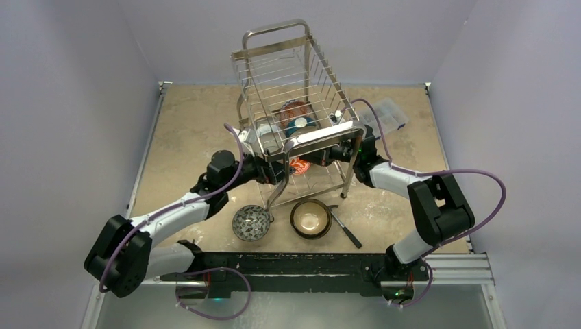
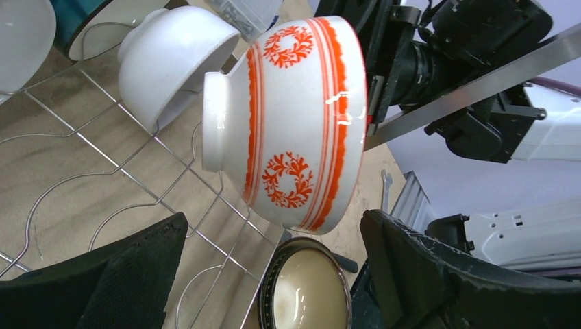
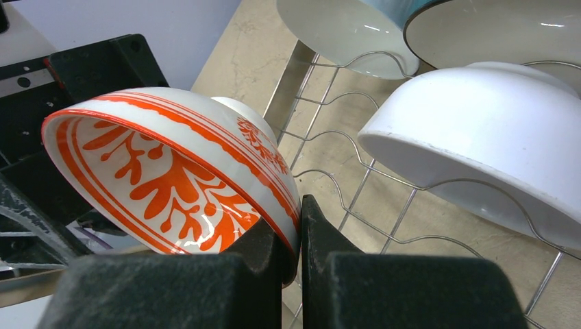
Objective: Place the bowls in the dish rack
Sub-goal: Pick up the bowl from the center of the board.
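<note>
The chrome wire dish rack point(image 1: 301, 82) stands mid-table. Under its upper tier, my right gripper point(image 3: 298, 240) is shut on the rim of a red-and-white bowl point(image 3: 164, 171), which it holds on its side over the lower wire shelf point(image 3: 384, 178). My left gripper point(image 2: 274, 274) is open just short of that bowl point(image 2: 294, 116), not touching it. From above, both grippers meet at the bowl point(image 1: 299, 165). A white bowl point(image 2: 171, 65) leans in the rack beside it. A dark brown bowl with cream inside point(image 1: 311, 218) and a grey patterned bowl point(image 1: 251, 223) sit on the table.
A copper-brown bowl point(image 1: 293, 110) and a teal one point(image 1: 301, 125) rest in the rack. A black-handled tool point(image 1: 346, 229) lies right of the brown bowl. A clear plastic box point(image 1: 387, 113) sits at the back right. Thin rack legs point(image 1: 349, 171) stand near both arms.
</note>
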